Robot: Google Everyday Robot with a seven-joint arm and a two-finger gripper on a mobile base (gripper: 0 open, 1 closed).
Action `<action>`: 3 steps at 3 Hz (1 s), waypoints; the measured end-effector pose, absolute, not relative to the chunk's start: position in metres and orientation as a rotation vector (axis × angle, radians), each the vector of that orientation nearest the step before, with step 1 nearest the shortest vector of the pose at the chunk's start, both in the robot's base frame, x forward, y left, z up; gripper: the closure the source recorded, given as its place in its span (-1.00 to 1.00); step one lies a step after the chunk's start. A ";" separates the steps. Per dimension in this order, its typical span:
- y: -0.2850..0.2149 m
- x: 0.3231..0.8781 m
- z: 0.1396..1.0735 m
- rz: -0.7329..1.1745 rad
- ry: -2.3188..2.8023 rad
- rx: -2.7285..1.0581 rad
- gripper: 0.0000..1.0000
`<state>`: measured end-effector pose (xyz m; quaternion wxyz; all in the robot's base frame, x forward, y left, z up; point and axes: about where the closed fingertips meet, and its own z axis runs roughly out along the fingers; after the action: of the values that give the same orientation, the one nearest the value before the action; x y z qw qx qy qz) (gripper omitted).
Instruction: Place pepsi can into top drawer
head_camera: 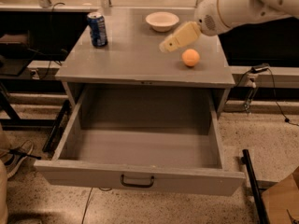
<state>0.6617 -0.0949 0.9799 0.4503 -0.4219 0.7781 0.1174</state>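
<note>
The pepsi can [97,29] stands upright near the back left corner of the grey cabinet's top [135,59]. The top drawer [140,178] is pulled fully open below, with a dark handle on its front panel, and nothing shows inside it. My gripper [169,44] hangs over the cabinet top right of centre, just left of and above an orange ball, well to the right of the can. It holds nothing.
An orange ball [190,58] lies on the right part of the cabinet top. A white bowl [161,20] sits at the back centre. Dark shelving flanks the cabinet. A black bar [252,185] lies on the floor at the right, and a shoe [14,155] shows at the left.
</note>
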 end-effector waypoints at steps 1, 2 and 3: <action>-0.051 0.702 0.985 0.351 1.900 -0.950 -1.00; -0.052 0.702 0.985 0.350 1.900 -0.951 -1.00; -0.025 0.720 0.967 0.409 1.866 -0.904 -1.00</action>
<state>0.7204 -0.0248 0.9674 0.4916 -0.3725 0.7689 0.1684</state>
